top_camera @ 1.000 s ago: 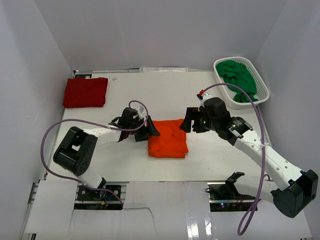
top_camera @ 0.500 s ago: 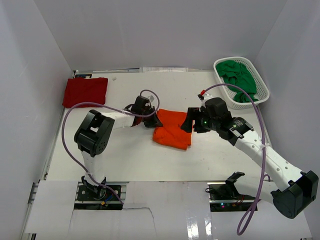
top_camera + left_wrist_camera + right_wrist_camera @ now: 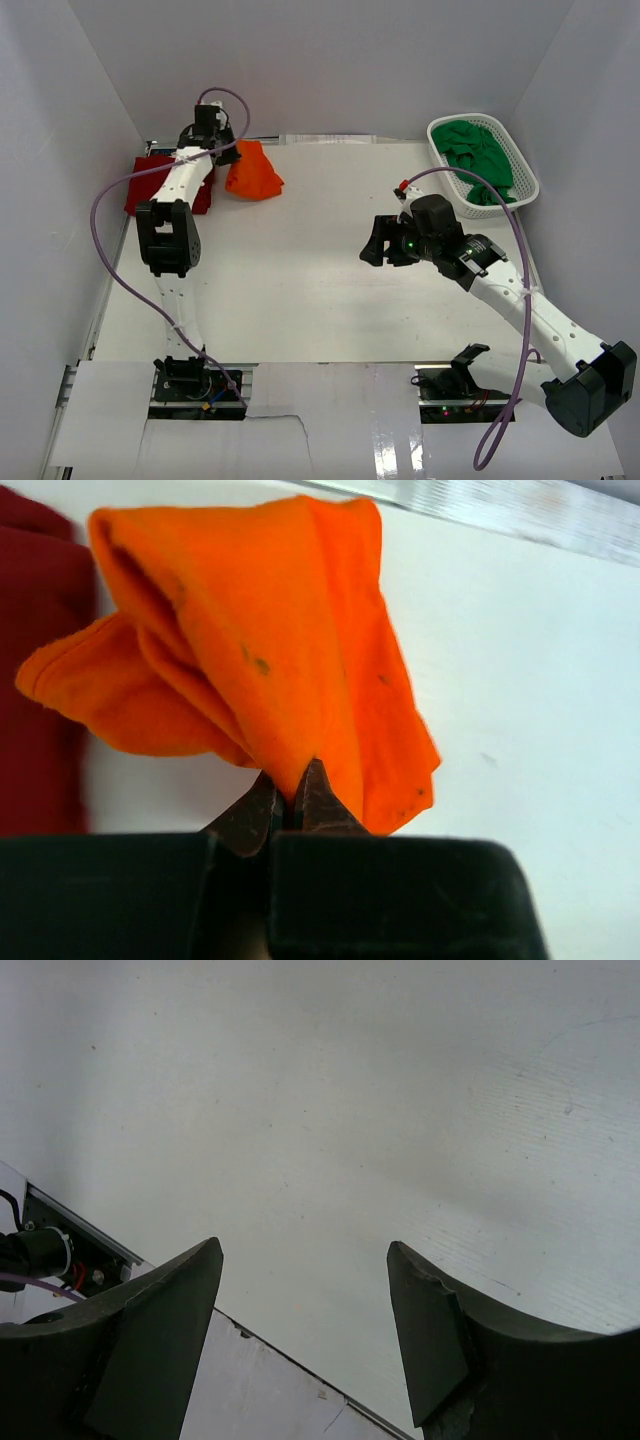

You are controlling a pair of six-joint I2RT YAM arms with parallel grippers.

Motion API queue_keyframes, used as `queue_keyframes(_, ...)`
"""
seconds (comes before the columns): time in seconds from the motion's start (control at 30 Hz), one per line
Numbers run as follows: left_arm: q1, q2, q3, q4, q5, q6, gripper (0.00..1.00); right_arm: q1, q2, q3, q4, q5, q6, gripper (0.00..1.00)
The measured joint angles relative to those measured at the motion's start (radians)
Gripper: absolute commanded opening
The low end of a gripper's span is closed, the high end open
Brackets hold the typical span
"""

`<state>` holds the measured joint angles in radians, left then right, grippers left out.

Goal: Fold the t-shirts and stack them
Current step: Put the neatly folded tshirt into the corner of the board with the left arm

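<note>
Three shirts were in view, and only one was in hand. The orange shirt (image 3: 255,172) hung bunched from the left jaws at about 11 o'clock on the worktop (image 3: 300,290). It was just beside the dark red shirt (image 3: 142,190), which lay flat at 10 o'clock, partly hidden by the arm. The green shirt (image 3: 475,155) sat crumpled in the white mesh basket (image 3: 527,170) at 2 o'clock.

Judging by how it drooped, the orange cotton was light, limp and without any stiffness. It looked neither fragile nor slippery, but it seemed quick to slump out of its fold. Held at a single point, its layers had splayed into loose lobes. A grip across a folded edge, through every layer, or at two corners, would probably keep it tidier.

In the left wrist view, the left jaws were pinched almost together on a thin fold at the cloth's near edge. From the tips the fabric fanned out toward 12 o'clock, with one lobe reaching to 9 o'clock, up to the red cloth. Whether its far edge touched the worktop could not be told.

Spread wide and holding nothing, the right jaws hovered over bare worktop right of centre, well apart from all three shirts.
</note>
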<state>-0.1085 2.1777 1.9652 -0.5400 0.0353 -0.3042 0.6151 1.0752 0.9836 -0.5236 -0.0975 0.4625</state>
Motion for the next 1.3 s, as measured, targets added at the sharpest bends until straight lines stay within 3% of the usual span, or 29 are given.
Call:
queue_keyframes(0.2, 0.140, 0.166, 0.112, -0.044, 0.071, 0.104, 0.00, 0.000, 0.000, 0.000, 0.003, -0.023, 0.000, 0.72)
queue_keyframes(0.4, 0.162, 0.238, 0.157, -0.076, 0.175, 0.159, 0.00, 0.000, 0.002, 0.000, 0.006, -0.041, 0.000, 0.72)
queue_keyframes(0.8, 0.172, 0.242, 0.232, -0.079, 0.296, 0.177, 0.00, 0.000, 0.038, 0.003, 0.010, -0.066, 0.000, 0.72)
queue_keyframes(1.3, 0.360, 0.201, 0.309, -0.096, 0.401, 0.183, 0.00, 0.000, 0.075, 0.062, 0.008, -0.117, -0.011, 0.72)
